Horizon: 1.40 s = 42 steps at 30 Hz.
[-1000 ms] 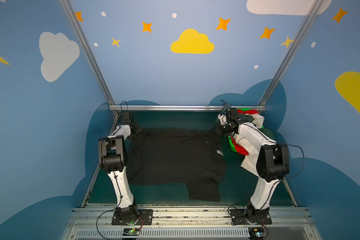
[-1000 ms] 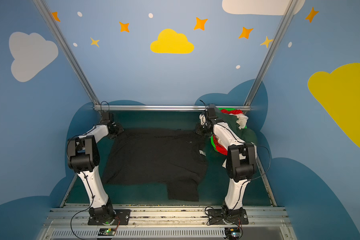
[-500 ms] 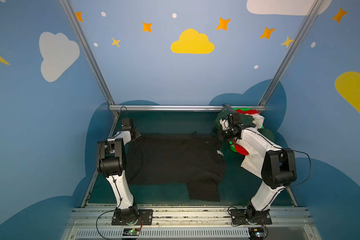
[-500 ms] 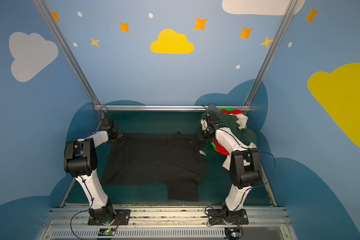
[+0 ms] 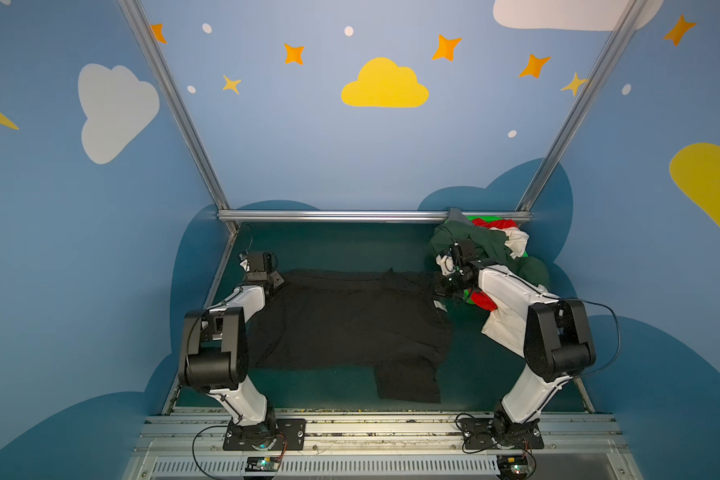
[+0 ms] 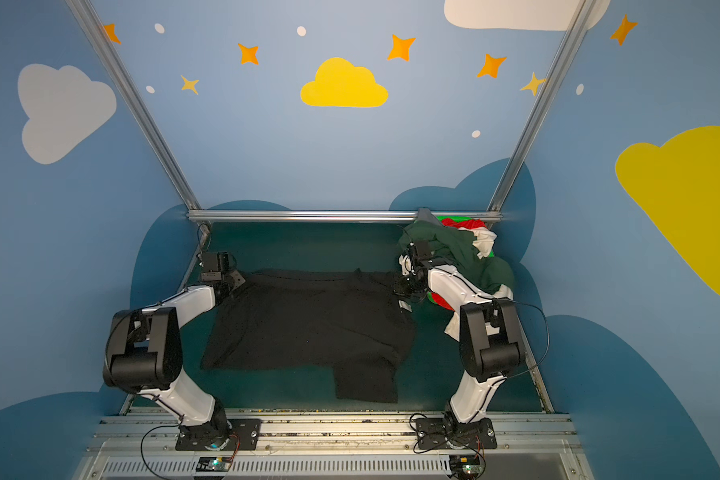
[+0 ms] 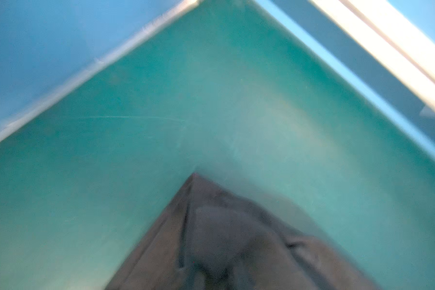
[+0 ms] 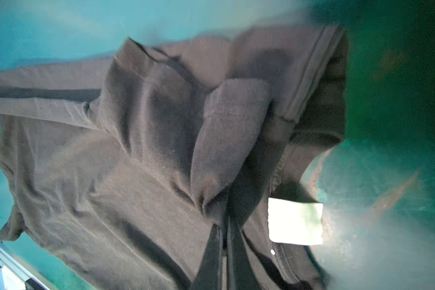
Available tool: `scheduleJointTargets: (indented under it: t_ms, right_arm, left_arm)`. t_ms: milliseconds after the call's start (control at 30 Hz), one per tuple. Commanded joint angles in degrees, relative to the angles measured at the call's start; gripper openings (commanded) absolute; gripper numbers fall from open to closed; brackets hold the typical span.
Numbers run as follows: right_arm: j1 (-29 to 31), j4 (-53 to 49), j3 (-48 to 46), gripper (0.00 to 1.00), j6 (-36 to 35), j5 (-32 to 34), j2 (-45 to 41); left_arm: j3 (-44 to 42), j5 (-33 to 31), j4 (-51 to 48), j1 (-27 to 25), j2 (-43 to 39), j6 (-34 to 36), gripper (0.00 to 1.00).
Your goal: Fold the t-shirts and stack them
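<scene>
A large black t-shirt (image 5: 350,324) lies spread flat on the teal table, and it shows in both top views. My left gripper (image 5: 278,279) rests at its far left corner. The left wrist view is blurred and shows only that cloth corner (image 7: 224,238), so the jaws cannot be made out. My right gripper (image 8: 224,226) is shut on a pinch of the shirt near the collar, beside the white label (image 8: 295,221). Dark green (image 5: 487,245), red (image 5: 497,224) and white (image 5: 516,241) t-shirts are heaped at the far right.
A bright green basket (image 5: 476,217) peeks out behind the heap in the far right corner. White cloth (image 5: 501,328) hangs under my right arm. A metal rail (image 5: 350,216) bounds the table at the back. Bare teal table (image 5: 329,249) lies beyond the shirt.
Both grippers have come a little nearer and lower with the black shirt's far edge, which now lies straighter on the table.
</scene>
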Motion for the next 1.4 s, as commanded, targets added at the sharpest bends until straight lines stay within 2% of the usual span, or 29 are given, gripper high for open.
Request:
scheduleJointTargets:
  t_ms: [0,133,167,200,267,333,400,500,533,600,833,1100,1167,1367]
  right_arm:
    - [0.6,-0.2,-1.3,0.0,0.6,0.7,-0.8]
    - [0.6,-0.3,-2.6,0.07,0.6,1.1,-0.5]
    - [0.6,-0.4,-2.8,0.14,0.6,1.2,-0.4]
    - [0.6,-0.5,-3.0,0.18,0.7,1.3,-0.4]
    - [0.7,-0.4,-3.3,0.22,0.8,1.3,-0.3]
    - [0.8,-0.8,-3.3,0.39,0.8,1.6,-0.5]
    - [1.2,-1.8,-3.1,0.48,0.2,3.1,-1.1]
    - [2.9,-5.5,-0.9,0.69,-0.6,9.5,-2.1]
    - [3.5,-6.9,0.4,0.73,-0.5,11.5,-2.0]
    - [4.3,-9.5,5.1,0.78,-0.7,10.8,-0.7]
    - [7.6,-10.6,20.4,0.8,0.3,9.4,9.5]
    - [9.3,-14.5,37.9,0.76,-0.2,6.0,25.0]
    - [9.6,-16.1,42.1,0.69,-0.5,4.6,28.5]
    - [11.4,-17.6,48.2,0.55,-1.5,5.2,34.5]
  left_arm:
    - [-1.9,-9.3,-4.7,-0.3,-4.7,-6.4,0.36]
    - [0.0,-12.7,-13.8,-0.3,-6.6,-9.0,0.5]
    - [0.3,-13.2,-15.6,-0.4,-6.7,-9.9,0.51]
    - [0.5,-13.0,-16.4,-0.4,-6.7,-10.3,0.56]
    - [1.3,-12.3,-18.1,-0.3,-6.1,-11.3,0.61]
    - [3.0,-11.1,-20.0,-0.4,-4.9,-12.0,0.63]
    - [5.6,-9.1,-22.8,-0.2,-3.0,-13.4,0.71]
    - [8.2,-5.3,-24.5,-0.2,-1.4,-13.9,0.72]
    - [8.3,-4.5,-24.7,-0.2,-1.3,-14.4,0.72]
    - [7.7,-2.5,-23.5,-0.2,-2.0,-14.8,0.74]
    - [2.8,5.1,-18.7,-1.2,-7.5,-12.6,1.0]
    - [-2.7,8.6,-17.7,-2.3,-16.7,-12.1,1.0]
    - [-3.6,8.9,-17.4,-2.3,-18.5,-12.0,1.0]
    - [-4.7,8.8,-18.0,-2.3,-20.7,-11.4,1.0]
